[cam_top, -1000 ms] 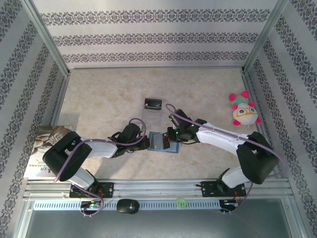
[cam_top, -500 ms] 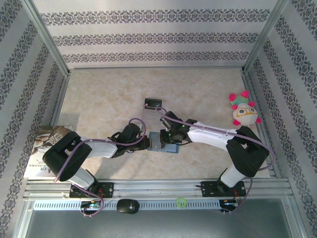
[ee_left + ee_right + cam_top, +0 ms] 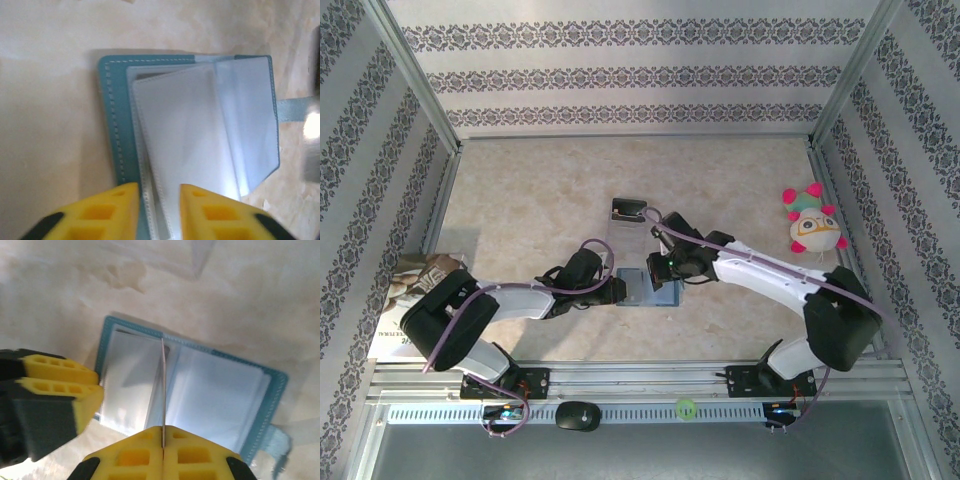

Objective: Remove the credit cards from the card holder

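Right pincer, arm reaching low, pinches a thin card above the stitched teal card holder, open flat midway along the desk's near edge; left pincer stands parted at its edge

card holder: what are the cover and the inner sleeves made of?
The cover looks like faux leather: matte teal, with pale stitching along its edge. The sleeves look like thin clear plastic, probably vinyl: they show glossy glare, and they bend and fan up.
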Tool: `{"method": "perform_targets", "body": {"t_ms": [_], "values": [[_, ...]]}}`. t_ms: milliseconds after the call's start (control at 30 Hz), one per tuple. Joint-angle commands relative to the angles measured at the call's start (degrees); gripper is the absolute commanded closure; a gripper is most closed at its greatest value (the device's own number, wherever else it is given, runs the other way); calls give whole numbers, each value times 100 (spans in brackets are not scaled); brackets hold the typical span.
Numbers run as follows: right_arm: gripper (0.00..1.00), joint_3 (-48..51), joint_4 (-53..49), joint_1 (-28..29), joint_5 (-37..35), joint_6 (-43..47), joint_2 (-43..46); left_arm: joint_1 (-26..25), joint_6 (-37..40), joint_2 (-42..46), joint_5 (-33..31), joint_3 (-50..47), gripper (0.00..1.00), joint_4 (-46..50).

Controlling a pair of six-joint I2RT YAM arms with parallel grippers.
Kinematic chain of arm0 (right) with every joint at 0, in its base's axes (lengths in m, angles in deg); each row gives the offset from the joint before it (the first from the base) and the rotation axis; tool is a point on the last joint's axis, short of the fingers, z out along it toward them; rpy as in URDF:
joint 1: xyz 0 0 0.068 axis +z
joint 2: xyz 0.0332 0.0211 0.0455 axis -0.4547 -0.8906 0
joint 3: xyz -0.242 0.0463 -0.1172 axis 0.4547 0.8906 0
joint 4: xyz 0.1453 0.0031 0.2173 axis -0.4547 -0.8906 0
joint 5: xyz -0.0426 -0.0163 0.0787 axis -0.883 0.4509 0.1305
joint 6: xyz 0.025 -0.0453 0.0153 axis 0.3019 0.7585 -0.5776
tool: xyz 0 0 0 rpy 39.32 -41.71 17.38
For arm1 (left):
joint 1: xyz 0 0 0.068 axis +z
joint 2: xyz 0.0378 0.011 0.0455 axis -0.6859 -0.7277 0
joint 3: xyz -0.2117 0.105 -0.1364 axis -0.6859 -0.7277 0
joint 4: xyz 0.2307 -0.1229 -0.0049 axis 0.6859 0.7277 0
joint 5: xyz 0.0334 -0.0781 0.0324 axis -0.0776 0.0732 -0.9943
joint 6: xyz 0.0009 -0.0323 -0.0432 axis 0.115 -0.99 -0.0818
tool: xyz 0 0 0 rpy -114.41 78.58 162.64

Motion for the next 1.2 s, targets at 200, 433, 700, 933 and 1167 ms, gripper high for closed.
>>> {"method": "perform_targets", "body": {"t_ms": [200,433,700,933,1167], "values": [[100,-1568,-719,-3,239,2866,-175,123,325,854,-65,320,38,1390],[100,-2854,-1484,-499,435,4522,-1064,349,366,1860,-379,202,0,1961],[100,-4700,-2349,-687,125,5971,-2301,695,450,2683,-671,101,0,2720],[100,-5735,-2737,-707,-56,6906,-3219,790,558,3278,-938,31,0,3096],[100,-6788,-3090,-724,-188,7407,-4196,921,646,3452,-1141,50,0,3418]]}}
